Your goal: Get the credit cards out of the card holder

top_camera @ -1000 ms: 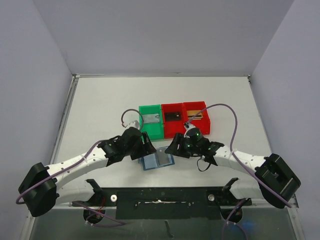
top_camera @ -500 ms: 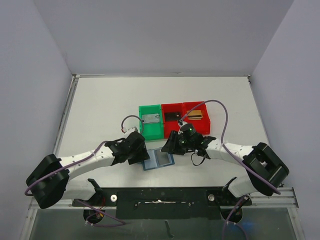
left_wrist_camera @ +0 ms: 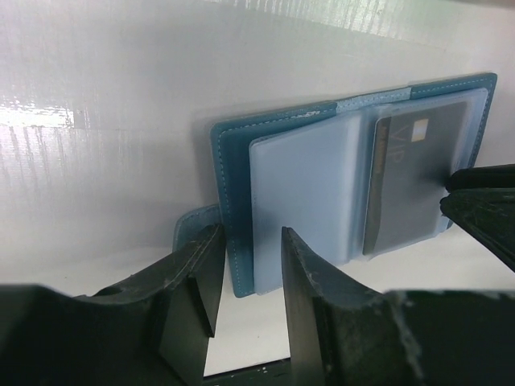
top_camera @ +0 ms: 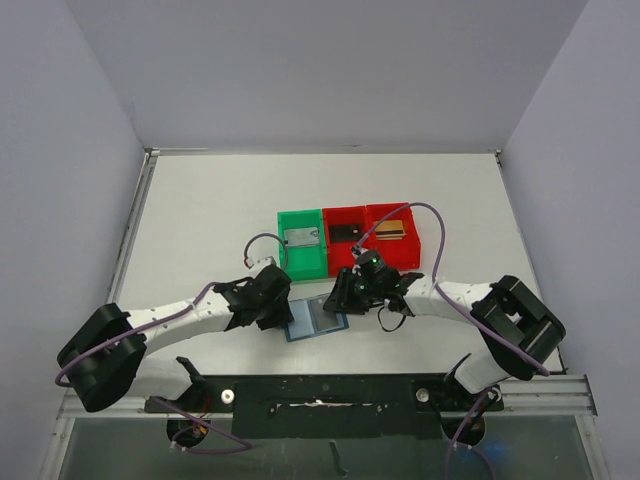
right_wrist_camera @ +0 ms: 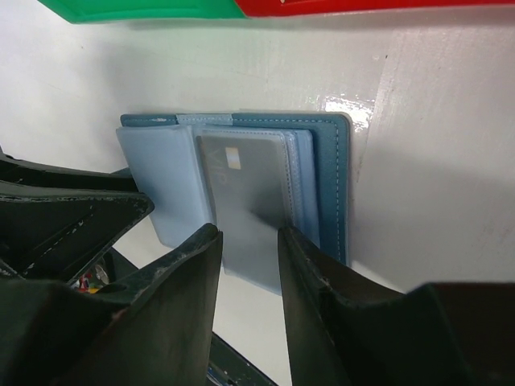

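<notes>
The blue card holder (top_camera: 316,321) lies open on the table in front of the bins. Its clear sleeves show in the left wrist view (left_wrist_camera: 306,193) and the right wrist view (right_wrist_camera: 330,177). A grey credit card (left_wrist_camera: 414,181) sits in the right sleeve and shows again in the right wrist view (right_wrist_camera: 241,189). My left gripper (top_camera: 284,306) is open, its jaws either side of the holder's left near corner (left_wrist_camera: 249,241). My right gripper (top_camera: 337,297) is open, its jaws either side of the grey card's sleeve edge (right_wrist_camera: 248,235).
A green bin (top_camera: 302,255) with a silver card, a red bin (top_camera: 347,252) with a dark card and a second red bin (top_camera: 394,246) with a brown card stand in a row just behind the holder. The right gripper's finger (left_wrist_camera: 483,205) shows in the left wrist view.
Both arms have drawn in toward the holder. The right gripper is still at its right panel; the left gripper has shifted slightly down and left. The holder has stayed put.
</notes>
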